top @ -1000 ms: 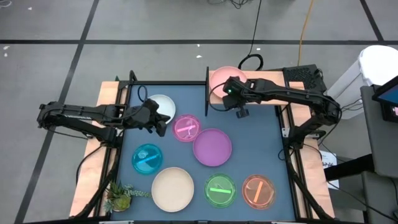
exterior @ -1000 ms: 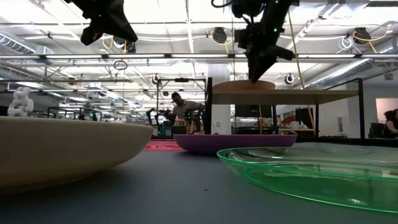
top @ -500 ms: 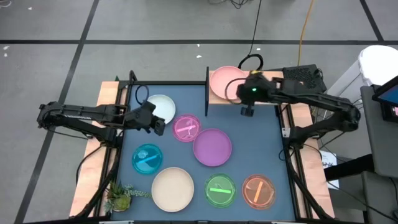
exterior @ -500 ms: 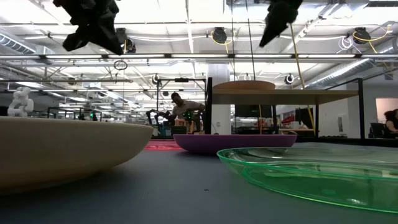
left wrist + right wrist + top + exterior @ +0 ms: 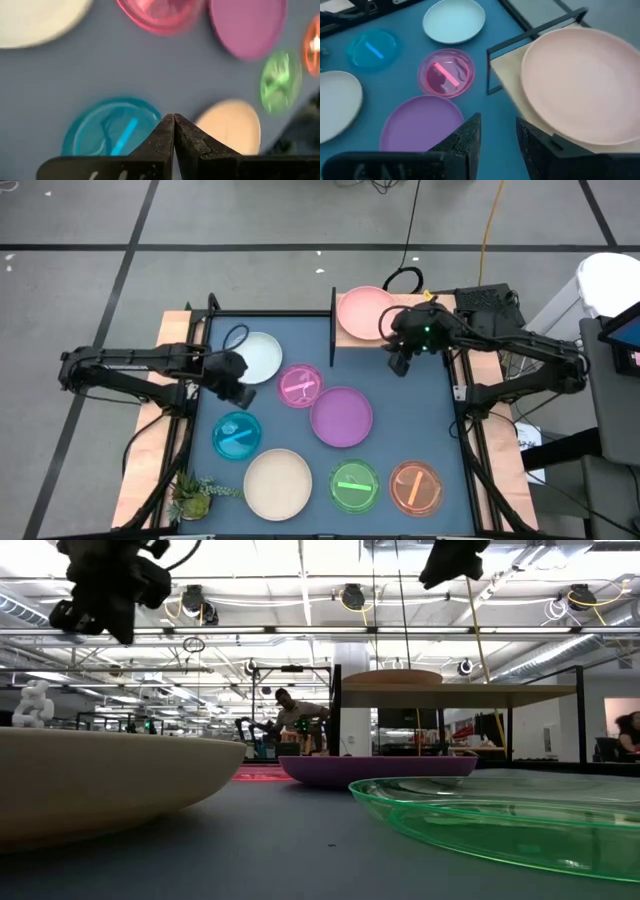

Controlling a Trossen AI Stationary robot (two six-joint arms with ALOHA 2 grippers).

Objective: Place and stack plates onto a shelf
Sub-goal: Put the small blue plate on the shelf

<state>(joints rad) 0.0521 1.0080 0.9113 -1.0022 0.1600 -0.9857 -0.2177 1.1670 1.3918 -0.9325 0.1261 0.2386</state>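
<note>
The salmon pink plate (image 5: 360, 311) (image 5: 582, 82) rests flat on the light-wood shelf (image 5: 395, 306) (image 5: 506, 76), beside its black upright (image 5: 333, 325). My right gripper (image 5: 400, 362) (image 5: 497, 122) hangs open above the table just near of the shelf and holds nothing. My left gripper (image 5: 236, 387) (image 5: 173, 116) is shut and empty, raised between the white-blue plate (image 5: 259, 356) and the teal plate (image 5: 237, 435) (image 5: 107, 131). On the table lie the pink translucent plate (image 5: 300, 386), the purple plate (image 5: 342, 416), the cream plate (image 5: 277, 484), the green plate (image 5: 354, 486) and the orange plate (image 5: 415, 487).
A small potted plant (image 5: 193, 497) sits at the table's near left corner. Wooden side rails (image 5: 170, 330) run along both sides. A coiled black cable (image 5: 403, 279) lies behind the shelf. People stand in the room beyond the table (image 5: 290, 720).
My right gripper has drawn back from over the salmon pink plate, rising and moving toward the table's right edge; the plate has stayed on the shelf. My left gripper has moved from beside the white-blue plate toward the near left, toward the teal plate.
</note>
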